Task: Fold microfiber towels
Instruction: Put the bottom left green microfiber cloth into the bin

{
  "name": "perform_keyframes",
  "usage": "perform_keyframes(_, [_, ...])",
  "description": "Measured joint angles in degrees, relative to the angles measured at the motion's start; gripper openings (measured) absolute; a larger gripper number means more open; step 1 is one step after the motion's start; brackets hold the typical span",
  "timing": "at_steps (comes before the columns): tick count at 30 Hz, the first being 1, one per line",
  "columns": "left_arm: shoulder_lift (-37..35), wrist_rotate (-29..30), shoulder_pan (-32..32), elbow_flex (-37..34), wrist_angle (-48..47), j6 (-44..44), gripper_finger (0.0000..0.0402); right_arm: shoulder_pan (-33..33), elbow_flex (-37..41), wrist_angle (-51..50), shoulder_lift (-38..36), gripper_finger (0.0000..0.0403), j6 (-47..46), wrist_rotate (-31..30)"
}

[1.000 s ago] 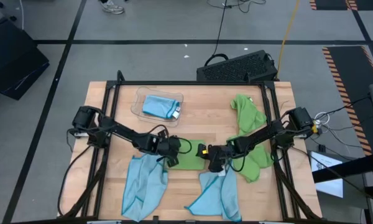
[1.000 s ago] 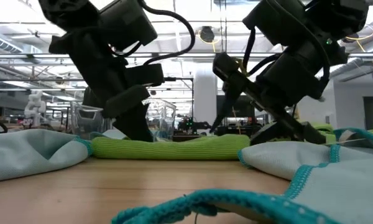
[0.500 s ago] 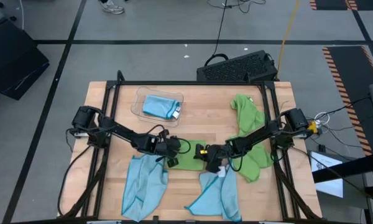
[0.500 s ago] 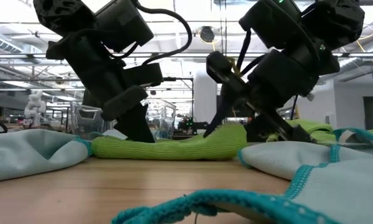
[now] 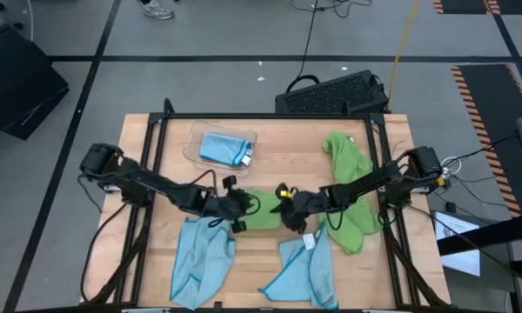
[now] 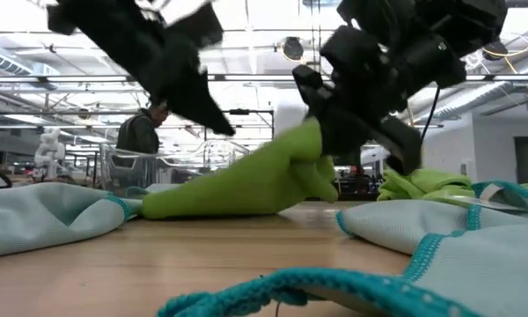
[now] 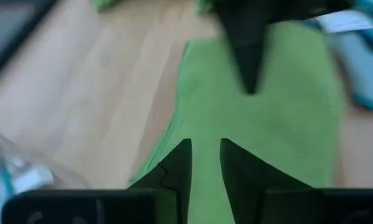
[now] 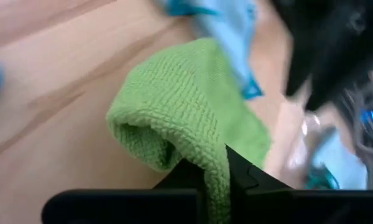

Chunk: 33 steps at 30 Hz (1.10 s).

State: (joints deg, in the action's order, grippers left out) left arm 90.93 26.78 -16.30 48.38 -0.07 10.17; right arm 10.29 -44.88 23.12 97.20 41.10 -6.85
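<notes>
A folded lime green microfiber towel (image 5: 263, 213) lies mid-table between my two grippers. My left gripper (image 5: 237, 209) is at its left end and my right gripper (image 5: 289, 207) at its right end, only the right one shut on it. In the low view the green towel (image 6: 246, 185) slopes from its raised right end down to its left end (image 6: 154, 208), which rests on the wood. Two light blue towels (image 5: 200, 261) (image 5: 300, 269) lie spread near the front edge. My left gripper is empty above the green towel, with a narrow gap between its two fingers (image 7: 177, 168). It comes from the table's left, slanting down. The low view is blurred there, but the towel's left end shows lying on the wood. My right gripper pinches the green towel's right end (image 8: 219, 163) between its two fingers, across a rolled fold of several layers (image 8: 168, 124). It comes from the table's right, slanting down. That end (image 6: 312, 145) is lifted clear of the table, and the cloth slopes away below it.
A clear tray (image 5: 194, 143) holding a folded blue towel (image 5: 222, 148) stands at the far left. A crumpled green towel (image 5: 348, 187) lies at the right under the right arm. A dark keyboard (image 5: 331, 91) lies beyond the far edge. A person (image 6: 141, 132) stands in the room behind.
Both grippers have risen and gone a little toward the far edge. My right gripper has shut on the green towel's right end and lifted it off the table, so the towel now slopes up to the right. Its near left end has stayed on the wood.
</notes>
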Motion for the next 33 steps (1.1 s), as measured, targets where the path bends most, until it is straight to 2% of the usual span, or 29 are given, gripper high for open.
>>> perform_keyframes(4, [-0.01, 6.75, -4.85, 0.13, 6.51, -5.16, 0.0130, -3.06, -0.07, 0.24, -3.03, 0.0007, -8.60, 5.61])
perform_keyframes(9, [3.31, 13.39, -8.70, 0.09, 10.44, -5.85, 0.0220, -6.32, -0.15, 0.53, -3.53, 0.0007, -16.41, 11.27])
perform_keyframes(14, [7.19, 13.09, -9.50, 0.09, 12.54, -2.36, 0.0291, -7.43, -0.15, 0.58, -3.59, 0.0007, -20.09, 11.67])
perform_keyframes(19, [10.56, 13.44, -8.90, 0.16, 15.64, -0.98, 0.0313, -7.65, -0.15, 0.67, -3.59, 0.0007, -22.01, 11.67])
perform_keyframes(24, [13.72, 15.25, -5.54, 0.15, 16.64, -0.90, 0.0294, -7.63, -0.17, 0.87, -3.62, 0.0007, -22.81, 11.70])
perform_keyframes(27, [14.50, 14.96, -3.66, 0.20, 16.77, -1.37, 0.0261, -7.63, -0.17, 0.63, -3.62, 0.0007, -24.00, 11.70])
perform_keyframes(30, [14.47, 14.82, -2.48, 0.21, 14.16, -2.72, 0.0189, -7.63, -0.20, 0.47, -3.64, 0.0007, -24.13, 11.67])
perform_keyframes(33, [11.08, 13.70, -2.21, 0.51, 9.24, -3.65, 0.0074, -7.63, -0.22, 0.18, -3.64, 0.0010, -24.35, 11.60])
